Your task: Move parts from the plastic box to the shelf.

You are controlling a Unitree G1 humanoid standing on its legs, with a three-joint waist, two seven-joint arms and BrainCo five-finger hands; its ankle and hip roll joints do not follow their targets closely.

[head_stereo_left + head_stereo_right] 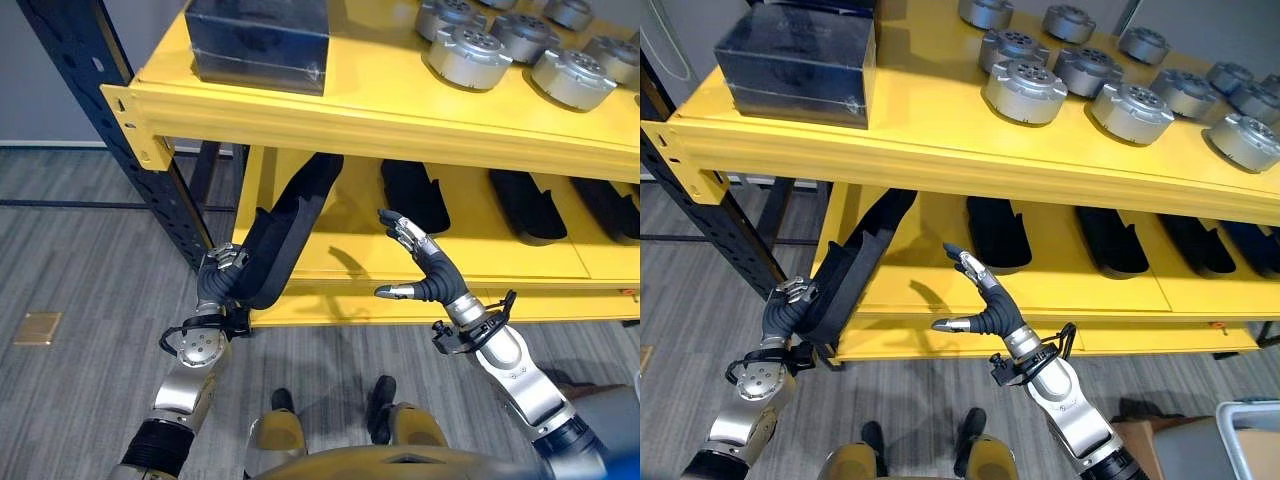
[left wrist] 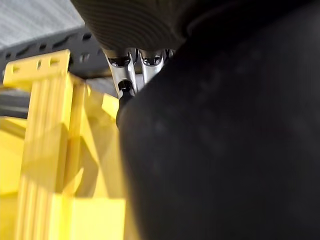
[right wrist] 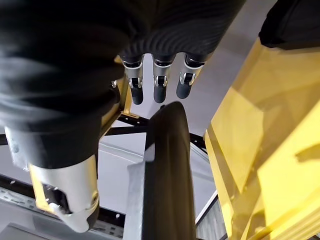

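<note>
Left eye view. Yellow shelf (image 1: 380, 115), two tiers, taken as landmark. Upper tier: dark box (image 1: 258, 40) at the left end; round silver parts (image 1: 470, 55) clustered toward the right. Lower tier: black curved parts (image 1: 415, 195) lying in a row across the middle and right. Left hand (image 1: 222, 280), below and before the shelf's left end, has its fingers clamped round the lower end of a long black part (image 1: 285, 235); the part leans up and inward, its top reaching under the upper tier's front beam. Right hand (image 1: 420, 265), before the lower tier's middle, fingers spread apart and straight, holding nothing.

Right eye view. Same arrangement. The corner of a grey plastic box (image 1: 1250, 440) stands on the floor, well apart from the shelf, off its right end.

Left wrist view. Fingers (image 2: 127, 75) wrap the black part, which bulks large; the yellow shelf frame stands just beyond.

Right wrist view. Fingers (image 3: 160, 82) straight, apart, empty; the black part rises near them, the shelf alongside.

Step in hand, as judged: placement of the held part on the lower tier. Next move calls for tipping the part flatter to clear the front beam, then sliding it into the bare left space beside the row; the right hand seems ready to steady it.
</note>
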